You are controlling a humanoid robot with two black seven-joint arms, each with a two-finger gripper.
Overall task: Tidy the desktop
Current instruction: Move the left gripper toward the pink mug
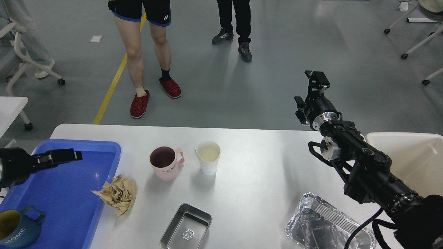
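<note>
The white desktop [263,166] holds a pink mug [165,167], a white paper cup [208,157], a crumpled brown paper ball [117,193] at the blue tray's edge, a steel tray [186,226] and a foil container [325,228]. A blue tray [62,193] on the left holds a dark blue mug [15,228]. My left gripper [65,155] reaches in over the tray's far left corner; its fingers cannot be told apart. My right gripper [308,90] is raised beyond the table's far right edge, open and empty.
A cream bin [415,155] stands at the right of the table. A small white side table [10,107] is at the left. Two people [145,52] stand on the floor beyond the far edge. Wheeled chair legs are at the far right.
</note>
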